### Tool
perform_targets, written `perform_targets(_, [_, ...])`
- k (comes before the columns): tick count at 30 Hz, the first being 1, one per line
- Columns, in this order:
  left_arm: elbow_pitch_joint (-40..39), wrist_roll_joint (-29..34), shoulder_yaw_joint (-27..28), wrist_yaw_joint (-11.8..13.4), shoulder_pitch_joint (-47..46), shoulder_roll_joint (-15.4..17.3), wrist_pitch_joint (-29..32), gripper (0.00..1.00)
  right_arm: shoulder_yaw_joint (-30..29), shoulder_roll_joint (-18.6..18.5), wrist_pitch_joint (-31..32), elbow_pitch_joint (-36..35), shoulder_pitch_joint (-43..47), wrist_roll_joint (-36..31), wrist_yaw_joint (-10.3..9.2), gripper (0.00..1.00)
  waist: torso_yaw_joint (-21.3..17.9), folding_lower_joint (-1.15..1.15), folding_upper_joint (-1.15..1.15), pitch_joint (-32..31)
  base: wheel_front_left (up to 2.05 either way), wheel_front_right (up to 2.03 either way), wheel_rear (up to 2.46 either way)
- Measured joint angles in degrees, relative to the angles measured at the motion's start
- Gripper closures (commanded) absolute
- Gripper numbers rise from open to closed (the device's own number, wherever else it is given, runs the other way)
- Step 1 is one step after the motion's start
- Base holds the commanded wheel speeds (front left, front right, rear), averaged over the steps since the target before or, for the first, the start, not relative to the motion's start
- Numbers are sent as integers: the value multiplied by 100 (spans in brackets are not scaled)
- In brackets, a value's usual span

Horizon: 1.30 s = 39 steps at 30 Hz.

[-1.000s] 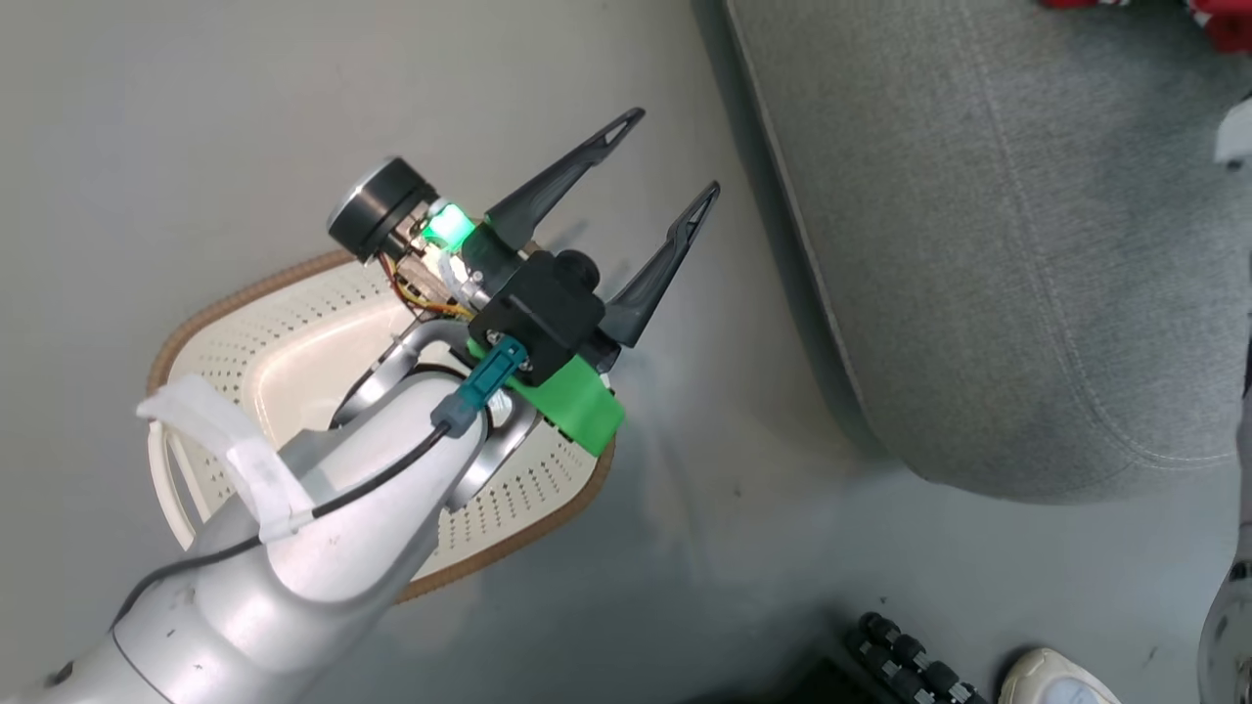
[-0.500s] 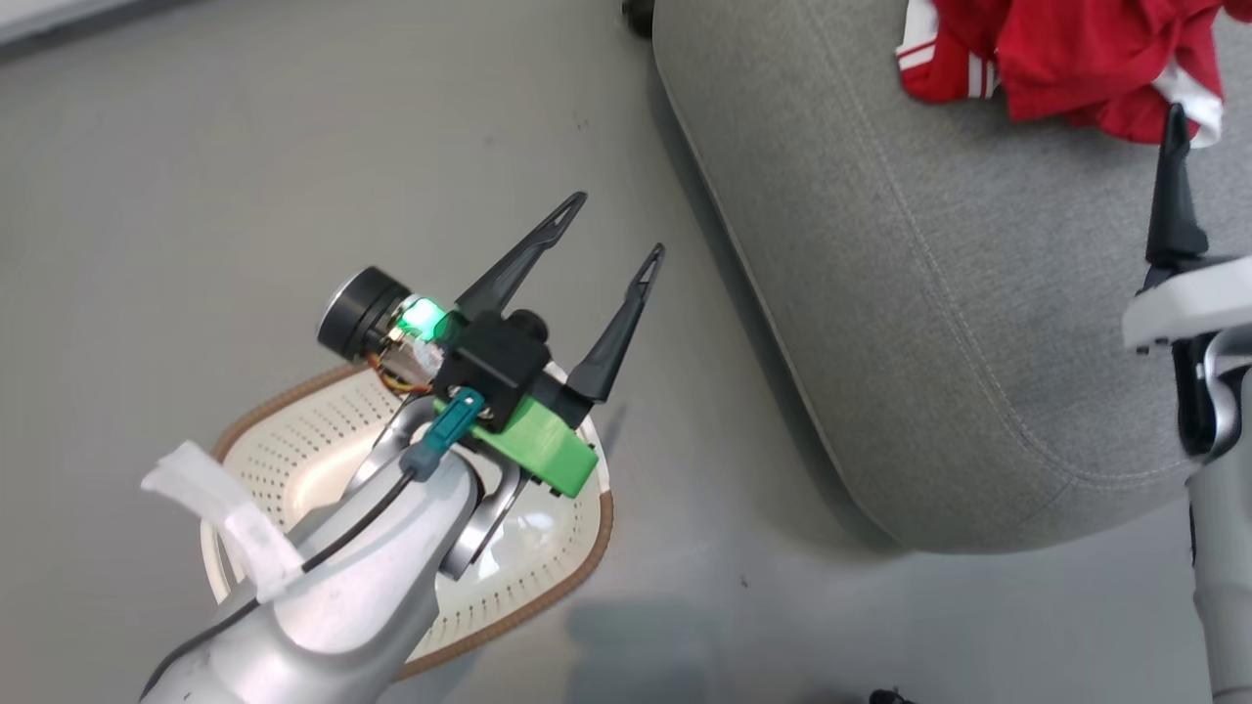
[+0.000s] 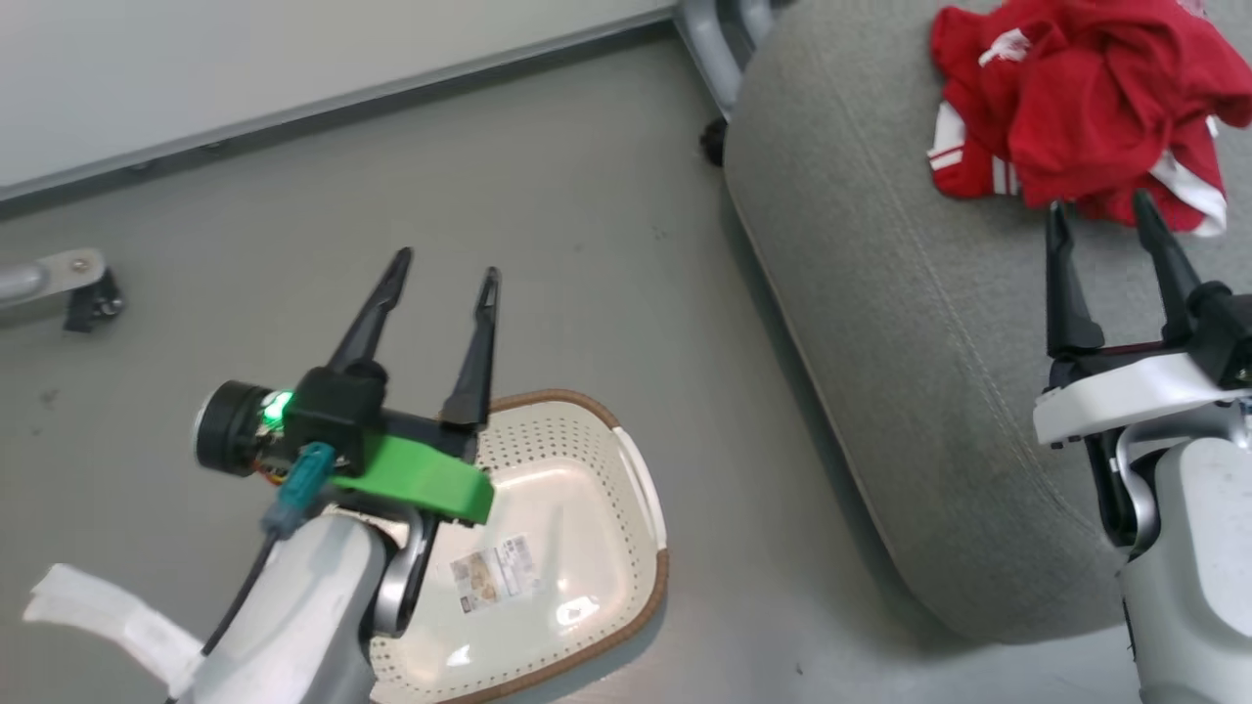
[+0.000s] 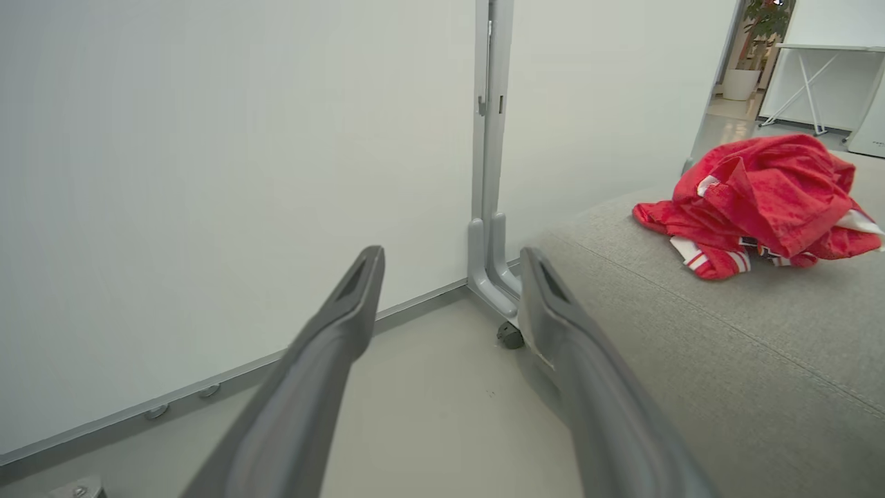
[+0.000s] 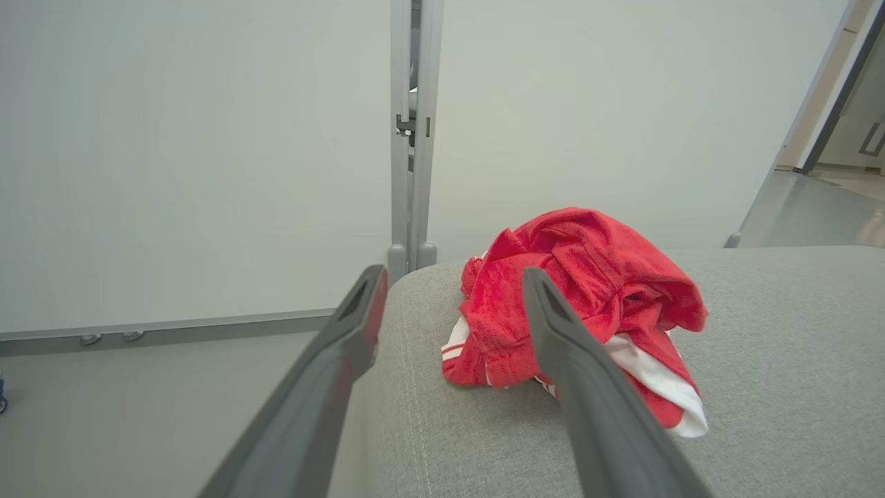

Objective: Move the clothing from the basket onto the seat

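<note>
Jaws, left pair: apart, nothing between, fingers reaching past far rim of basket point(image 3: 597, 440) over floor point(image 3: 587, 215). Right jaws: apart, nothing between, above seat point(image 3: 880, 293), tips just short of clothing point(image 3: 1066, 108). Clothing: crumpled red heap lying on seat, white striped trim showing at edges. Basket on floor beside seat, well apart from clothing, sticker point(image 3: 494, 572) on its bottom. White wall panel point(image 3: 245, 59) behind floor.

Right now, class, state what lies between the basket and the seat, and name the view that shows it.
Only bare grey floor separates the basket from the seat; nothing rests on that strip. The head view shows it.
</note>
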Motion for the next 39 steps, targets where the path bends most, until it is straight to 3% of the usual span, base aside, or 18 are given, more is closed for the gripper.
perform_targets(8, [-193,211,961,-22,581,-53,-10,0,267,126,1,-146,181,1,0,0,531,0,0,-288,0,0,0])
perform_targets(23, [-141,632,2364,-394,1802,-532,-10,0,648,477,1,-342,1042,-46,0,0,1160,0,0,-1045,0,0,0])
perform_targets(39, [-298,928,2774,-894,2226,-914,-10,0,546,554,1,-924,1988,64,0,0,1374,0,0,-1493,0,0,0])
